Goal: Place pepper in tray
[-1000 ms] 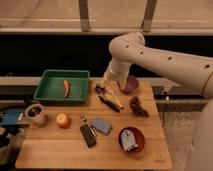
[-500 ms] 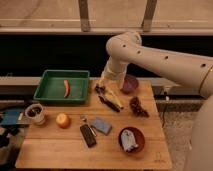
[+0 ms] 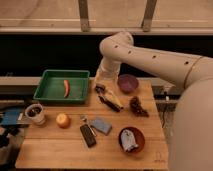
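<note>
Green plastic tray [image 3: 49, 90] holds slender curved pepper [image 3: 65, 88]; gripper [image 3: 101, 90] beside it.

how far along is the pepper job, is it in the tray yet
Done, by the look of it: the pepper lies on the flat bottom of the green tray. In hand: nothing. The gripper is open and empty, high over the table just right of the tray, beside the purple bowl. Left: probably only pulling the arm clear.

Gripper [image 3: 101, 90], just right of tray [image 3: 42, 88], merges with blurred dark objects [image 3: 107, 103] below. Arm [image 3: 150, 60] cut off at right edge.
</note>
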Motion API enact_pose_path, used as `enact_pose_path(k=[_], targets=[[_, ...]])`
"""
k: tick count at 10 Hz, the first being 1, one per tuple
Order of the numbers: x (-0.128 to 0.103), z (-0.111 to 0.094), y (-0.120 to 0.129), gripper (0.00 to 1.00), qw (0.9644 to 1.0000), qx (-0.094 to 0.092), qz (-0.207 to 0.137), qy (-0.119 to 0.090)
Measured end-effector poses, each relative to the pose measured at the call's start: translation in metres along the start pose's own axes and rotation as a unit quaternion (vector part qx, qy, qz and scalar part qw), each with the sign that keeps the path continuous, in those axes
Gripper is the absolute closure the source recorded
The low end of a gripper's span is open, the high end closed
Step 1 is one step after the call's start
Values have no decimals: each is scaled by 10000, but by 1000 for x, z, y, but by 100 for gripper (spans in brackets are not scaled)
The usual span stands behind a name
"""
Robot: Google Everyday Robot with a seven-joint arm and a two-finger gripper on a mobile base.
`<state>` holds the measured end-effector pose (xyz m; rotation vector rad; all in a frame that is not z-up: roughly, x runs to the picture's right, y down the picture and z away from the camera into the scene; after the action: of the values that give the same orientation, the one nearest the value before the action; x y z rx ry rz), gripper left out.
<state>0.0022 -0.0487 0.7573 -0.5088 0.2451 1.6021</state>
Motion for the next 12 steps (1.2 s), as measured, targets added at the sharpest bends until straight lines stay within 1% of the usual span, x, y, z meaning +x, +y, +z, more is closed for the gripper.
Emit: enact_pose_path(k=[2,3,5,7,8,9,10,11,12], targets=[[-22,20,30,34,9997,-41,-257,-16],[-34,30,39,34,9993,-38,-379,-34],[-46,43,55,34,9984,-22,-559,-84],[-64,58,73,34,9976,-70,-644,-245],[-73,64,83,34,9971,-153,-650,-353],[-81,68,91,34,9963,-261,-633,-515],[-84,67,99,34,9942,-368,-601,-814],[-82,65,104,34,9921,-460,-583,-1009],[-80,63,107,34,9897,-593,-566,-1175]])
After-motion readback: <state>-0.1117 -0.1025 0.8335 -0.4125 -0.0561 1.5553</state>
